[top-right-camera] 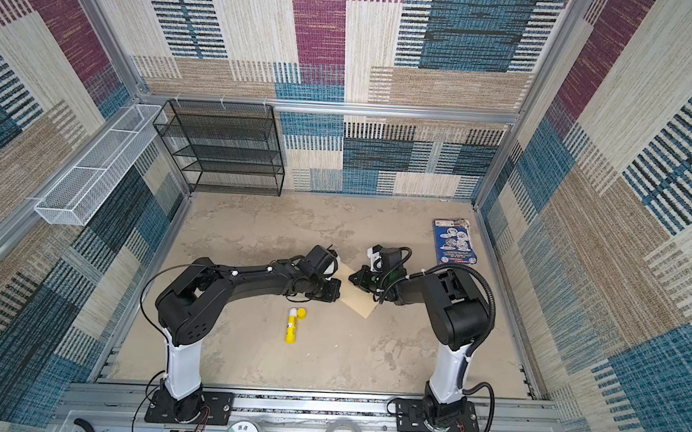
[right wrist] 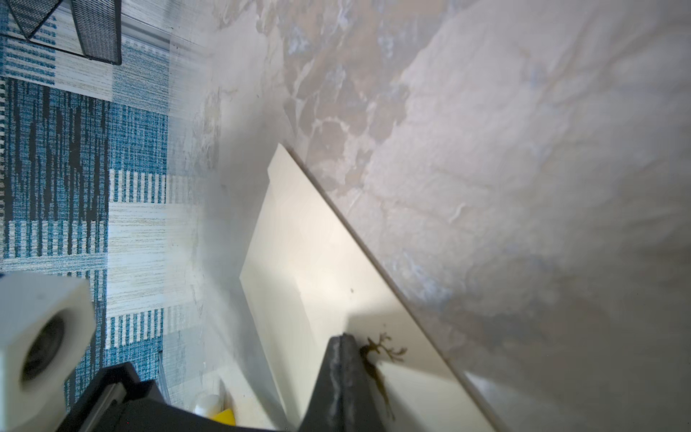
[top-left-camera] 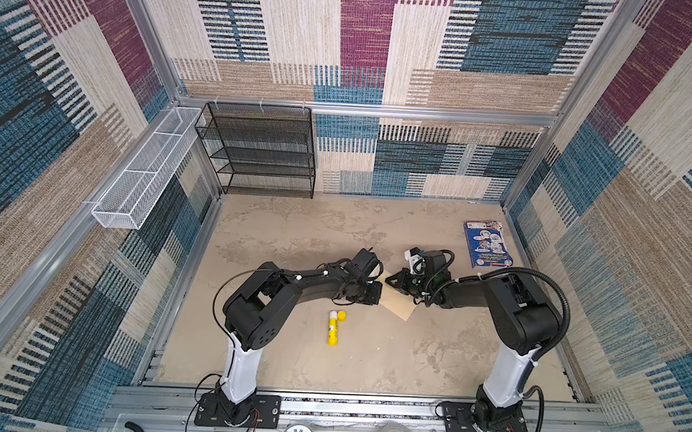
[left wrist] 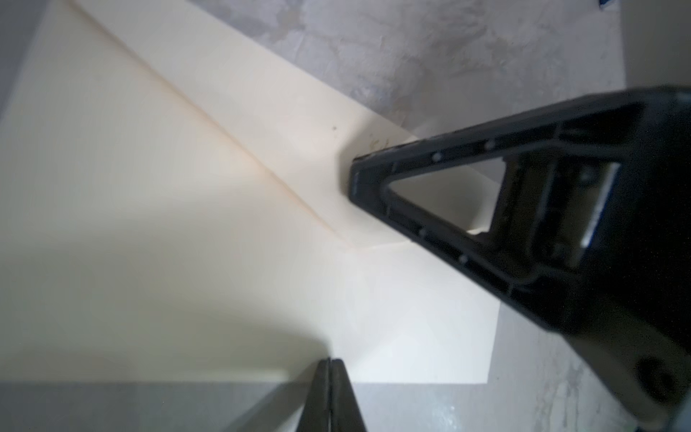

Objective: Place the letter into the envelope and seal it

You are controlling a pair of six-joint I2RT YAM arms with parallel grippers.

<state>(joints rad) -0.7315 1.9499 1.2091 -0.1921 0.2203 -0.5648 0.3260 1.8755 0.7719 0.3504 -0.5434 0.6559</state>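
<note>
The envelope (top-left-camera: pixel 399 306) lies flat on the table between both arms, tan in both top views (top-right-camera: pixel 358 302) and cream up close (left wrist: pixel 187 224). Its flap (left wrist: pixel 284 123) is folded down over the body and carries a small brown deer print (right wrist: pixel 377 349). My right gripper (right wrist: pixel 342 337) is shut, with its tip resting on the flap beside the print; the left wrist view shows it as a black triangle (left wrist: pixel 355 183). Shut as well, my left gripper (left wrist: pixel 329 361) has its tips over the envelope's near edge, with nothing seen between them. The letter is hidden.
A yellow glue stick (top-left-camera: pixel 333 328) lies near the left arm, its yellow cap (top-left-camera: pixel 342 315) off beside it. A glossy blue booklet (top-left-camera: pixel 487 243) sits at the back right. A black mesh shelf (top-left-camera: pixel 261 150) stands at the back left, a white wire basket (top-left-camera: pixel 143 169) on the left wall.
</note>
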